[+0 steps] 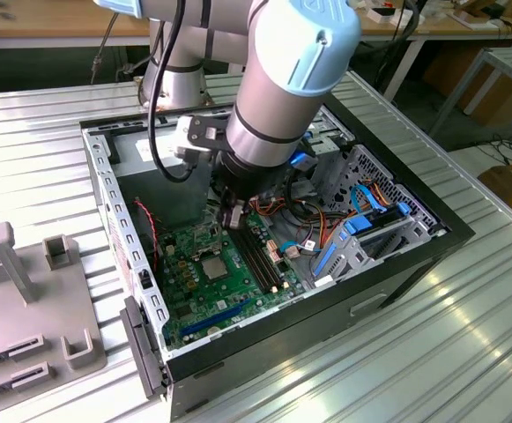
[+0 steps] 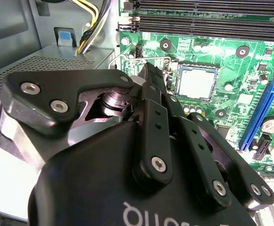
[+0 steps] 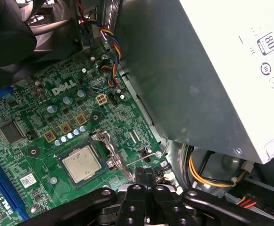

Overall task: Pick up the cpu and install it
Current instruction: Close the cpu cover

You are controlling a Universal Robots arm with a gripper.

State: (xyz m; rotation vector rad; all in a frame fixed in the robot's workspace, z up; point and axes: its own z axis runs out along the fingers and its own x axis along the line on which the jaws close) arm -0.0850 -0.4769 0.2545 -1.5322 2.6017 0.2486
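The cpu [image 1: 213,267] is a small grey square lying flat in its socket on the green motherboard [image 1: 189,295] inside the open computer case. It also appears in both wrist views, cpu [image 2: 196,82] and cpu [image 3: 81,163]. My gripper [image 1: 231,218] hangs just above the board, beside the socket on the side toward the power supply. Its fingertips [image 3: 145,175] are pressed together with nothing seen between them, close to the thin silver socket lever [image 3: 144,159]. The silver socket frame [image 3: 109,147] stands beside the cpu, which is uncovered.
A grey power supply [image 3: 212,70] walls in the space right behind the gripper, with yellow and black cables [image 3: 207,172] under it. Black memory slots [image 2: 203,23] and a blue slot [image 2: 259,113] flank the socket. A grey fixture [image 1: 26,300] lies on the table outside the case.
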